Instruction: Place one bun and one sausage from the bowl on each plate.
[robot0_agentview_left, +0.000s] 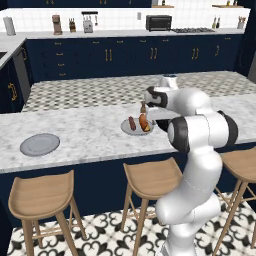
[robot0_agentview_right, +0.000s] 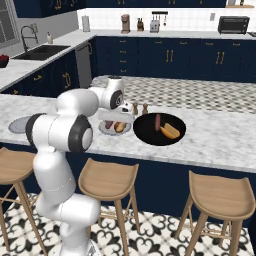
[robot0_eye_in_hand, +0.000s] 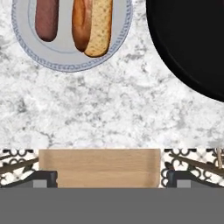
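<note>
plate (robot0_eye_in_hand: 65, 61) top cropped, bowl (robot0_eye_in_hand: 192, 48) cut by edge

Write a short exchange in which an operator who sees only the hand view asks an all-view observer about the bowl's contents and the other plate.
Operator: Does the bowl hold anything?
Observer: Yes, one sausage and one bun lie in it.
Operator: The near plate is filled. And the other plate?
Observer: It is bare, farther along the counter to the robot's left.
</note>
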